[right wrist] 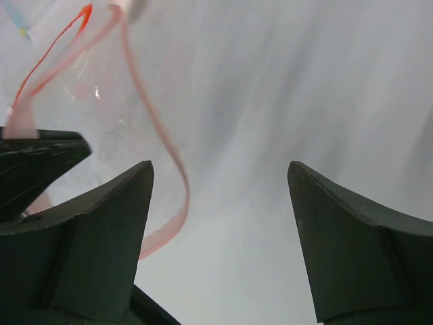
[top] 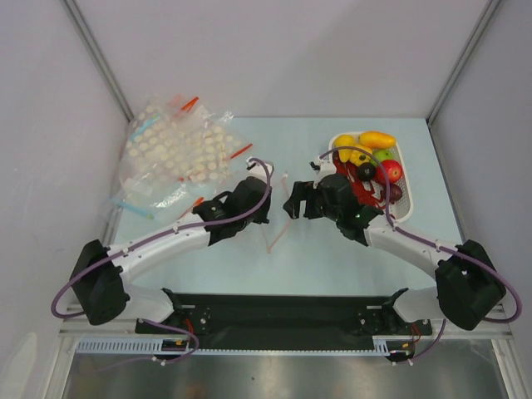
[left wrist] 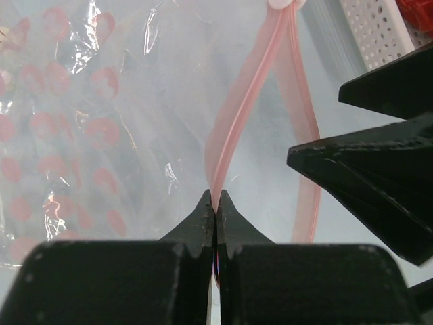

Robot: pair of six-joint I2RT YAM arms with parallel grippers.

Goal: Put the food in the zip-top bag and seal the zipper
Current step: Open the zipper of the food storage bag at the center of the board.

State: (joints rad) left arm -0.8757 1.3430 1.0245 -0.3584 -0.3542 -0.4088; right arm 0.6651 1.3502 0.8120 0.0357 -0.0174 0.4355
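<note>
The zip-top bag [top: 278,228] hangs between my two grippers, its pinkish-red zipper [left wrist: 252,87] running away from the left jaws. My left gripper [left wrist: 215,203] is shut on one lip of that zipper. The other lip [right wrist: 177,177] curls in front of my right gripper [right wrist: 220,169], which stands open with nothing between its fingers, just right of the bag's mouth. The food sits in a white basket [top: 406,179]: a mango [top: 376,139], a yellow pepper [top: 349,148], a green apple [top: 383,155], a red apple [top: 391,171], a dark round fruit [top: 366,171] and a red lobster [top: 359,191].
A heap of clear bags printed with white dots [top: 174,150] lies at the back left, reaching close to the left arm. The basket's corner [left wrist: 375,27] shows beyond the right gripper's fingers [left wrist: 365,176]. Grey walls close in on both sides.
</note>
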